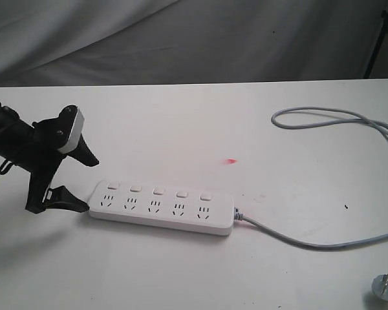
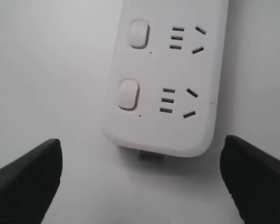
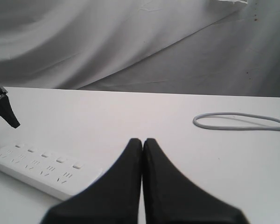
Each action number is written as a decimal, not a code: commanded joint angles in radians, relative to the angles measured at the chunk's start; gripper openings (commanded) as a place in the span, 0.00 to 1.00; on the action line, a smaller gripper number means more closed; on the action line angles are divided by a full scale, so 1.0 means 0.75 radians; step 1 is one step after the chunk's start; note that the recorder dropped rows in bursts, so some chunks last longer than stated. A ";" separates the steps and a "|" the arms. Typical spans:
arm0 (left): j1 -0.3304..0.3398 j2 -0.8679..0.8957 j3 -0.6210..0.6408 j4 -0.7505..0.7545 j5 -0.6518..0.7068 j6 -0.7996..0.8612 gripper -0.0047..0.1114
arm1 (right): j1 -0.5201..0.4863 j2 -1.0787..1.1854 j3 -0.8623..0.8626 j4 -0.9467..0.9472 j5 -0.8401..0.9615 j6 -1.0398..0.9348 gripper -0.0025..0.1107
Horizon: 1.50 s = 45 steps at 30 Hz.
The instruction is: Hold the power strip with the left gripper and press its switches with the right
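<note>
- The white surface (image 1: 181, 129) carries the power strip (image 1: 161, 208), which lies flat just ahead of the left tool (image 1: 89, 185).
- The left tool's fingers stand wide apart, just short of the strip's end and not yet around it. It should ease forward until both long sides sit between them, then close squarely.
- The right tool (image 3: 143, 141), fingers pressed together, hangs well back from the strip.
- The grip should stay off the switches (image 1: 157, 191), especially the nearest.
</note>
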 commanded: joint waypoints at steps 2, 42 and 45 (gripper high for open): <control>-0.041 0.029 -0.009 -0.008 -0.006 0.005 0.78 | -0.001 -0.005 0.005 -0.018 -0.001 -0.001 0.02; -0.057 0.143 -0.023 -0.016 0.025 -0.038 0.78 | -0.001 -0.005 0.005 -0.018 -0.001 -0.001 0.02; -0.057 0.143 -0.023 -0.016 0.025 -0.038 0.78 | -0.001 -0.005 0.005 -0.018 -0.001 -0.001 0.02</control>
